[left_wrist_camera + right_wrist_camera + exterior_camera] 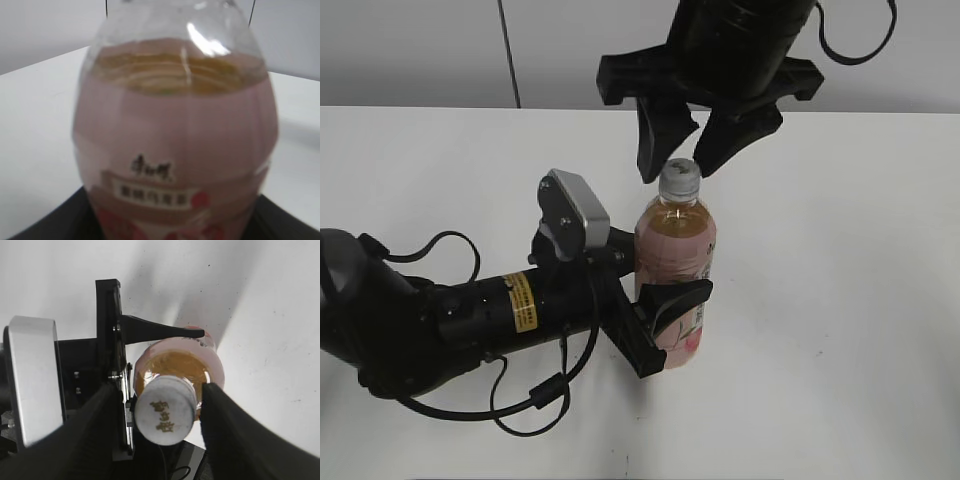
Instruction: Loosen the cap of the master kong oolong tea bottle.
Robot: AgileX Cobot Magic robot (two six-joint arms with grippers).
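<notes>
The surface (840, 300) is a plain white tabletop, matte and evenly lit, running back to a pale grey wall (420, 50) with one thin dark vertical seam. Soft shadows fall on the white around the arms.

The tea bottle (675, 275) stands upright near the middle of the surface, its pink label around the body and amber tea showing through the clear shoulder above it. The cap (681, 178) sits on the neck, whitish with a ribbed side; in the right wrist view it (165, 410) carries a dark printed mark on top.

The left gripper (665, 310) reaches in from the left, low over the surface, and is clamped on the lower half of the bottle, one black finger lying across the front of the label. In the left wrist view the bottle (175, 145) fills almost the whole picture, slightly blurred, with the white surface (35, 115) on both sides and black gripper parts at the bottom corners.

The right gripper (682, 150) hangs down from above with its fingers spread, one on each side of the cap. In the right wrist view the two dark fingers (235, 430) flank the cap with narrow gaps showing, so this gripper (157, 412) is open and not yet pressing on it.

A black cable (535, 395) loops on the surface under the left arm.
</notes>
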